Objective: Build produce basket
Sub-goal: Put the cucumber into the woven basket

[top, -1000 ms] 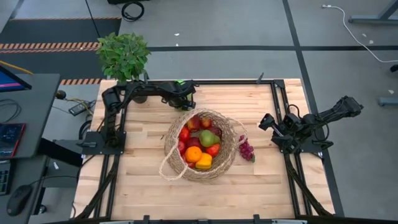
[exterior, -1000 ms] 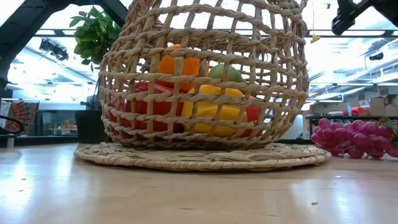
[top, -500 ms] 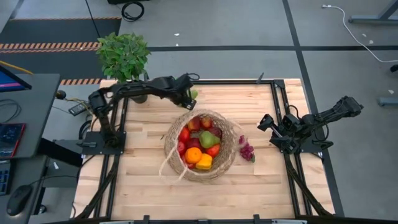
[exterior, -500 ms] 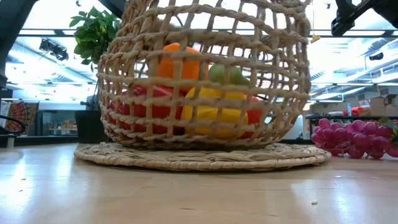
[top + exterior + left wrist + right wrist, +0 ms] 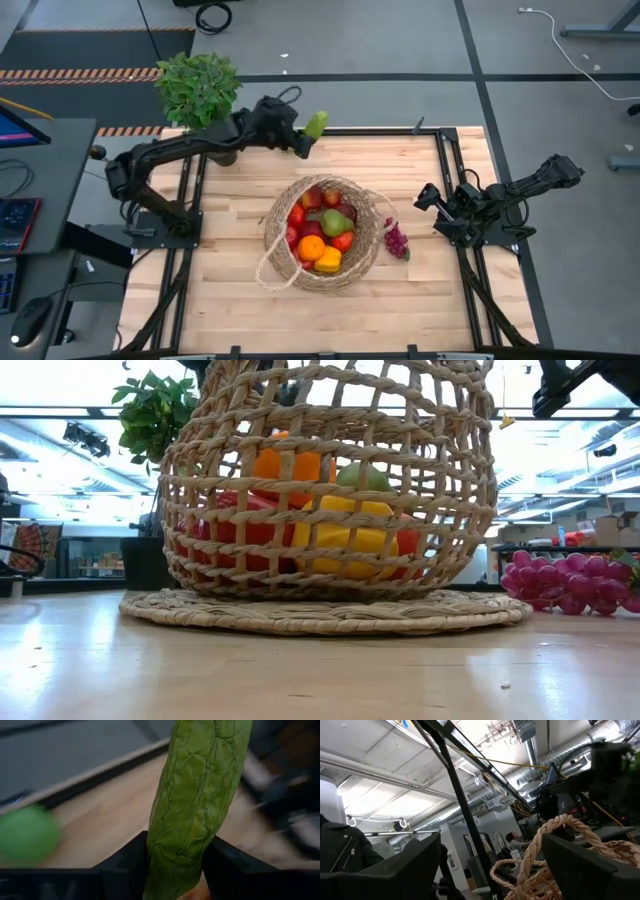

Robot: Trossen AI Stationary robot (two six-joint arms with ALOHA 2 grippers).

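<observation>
The basket (image 5: 325, 232) stands mid-table on its base, with red, orange, yellow and green produce (image 5: 322, 228) inside; the low view shows it up close (image 5: 330, 480). A purple grape bunch (image 5: 397, 240) lies on the table just right of the basket. My left gripper (image 5: 300, 132) is up over the table's far edge, beyond the basket's far rim, shut on a long wrinkled green vegetable (image 5: 200, 795). My right gripper (image 5: 428, 196) waits at the table's right side, open, with nothing between its fingers (image 5: 415, 865). My left gripper pinches the green vegetable by one end (image 5: 172, 865), between its two fingers (image 5: 125, 870). The fingers slant down toward the table's right. The vegetable lies along them and sticks out past the fingertips (image 5: 316, 122). It is lifted clear of the table and the basket.
A potted leafy plant (image 5: 197, 90) stands at the table's far left corner, close behind my left arm. The basket's loop handle (image 5: 272, 268) stands up from its rim. A blurred round green thing (image 5: 25, 834) shows in the left wrist view. People (image 5: 340, 855) stand in the room beyond.
My left gripper has risen from the basket's far rim and gone toward the table's far edge, tipping from steeply down to a shallower slant. It stayed shut, and the green vegetable went up with it, clear of the table. The basket rocked briefly and settled back.
</observation>
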